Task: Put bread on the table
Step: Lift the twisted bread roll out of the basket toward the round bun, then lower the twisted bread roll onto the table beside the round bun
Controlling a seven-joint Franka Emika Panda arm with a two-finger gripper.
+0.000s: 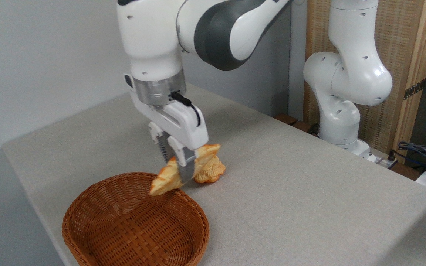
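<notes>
Grey-beige cloth covers the table (290, 192), with a wicker basket (135, 225) at its near left corner. Above the basket's far rim, the gripper (181, 168) clamps the bread (168, 175) mid-length, airborne and tilted. A small bun (209, 171) sits just behind. Step in hand: transfer. Next: move sideways over bare cloth, lower, release

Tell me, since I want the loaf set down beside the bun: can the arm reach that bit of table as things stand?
Probably yes. The pincer, shut on the loaf, hangs above the basket rim close to the bun, and the table to the right of it looks bare.
</notes>
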